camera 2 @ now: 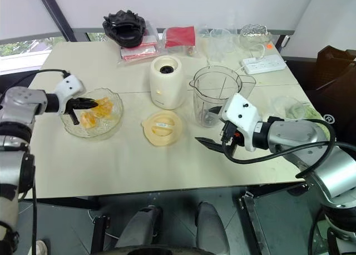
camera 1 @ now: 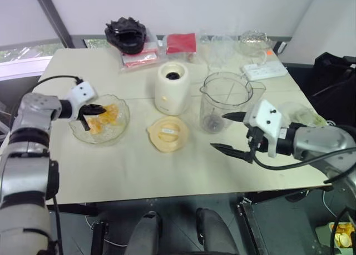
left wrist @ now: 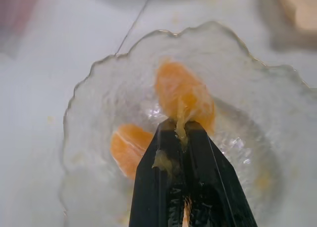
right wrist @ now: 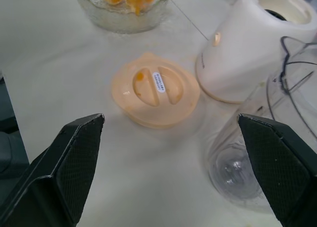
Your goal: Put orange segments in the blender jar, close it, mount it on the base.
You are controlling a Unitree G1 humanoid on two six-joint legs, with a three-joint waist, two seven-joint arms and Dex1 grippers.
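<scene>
Pinched tight, my left gripper (left wrist: 182, 133) carries only a smear of orange pulp on its black tips, over the wavy-edged glass dish (camera 1: 119, 124) at about nine o'clock on the table (camera 1: 139, 171). The orange segments lie in the dish beneath. Toward three o'clock from the dish stands the base (camera 1: 172, 88), cream-white with its dark socket up, and just beside it, further toward three, the blender jar (camera 1: 225, 102), upright and uncovered. At six o'clock from the base lies the flat cream lid (camera 1: 167, 134). My right gripper (camera 1: 233, 134) spreads wide with nothing between its fingers, near the jar at five o'clock.
</scene>
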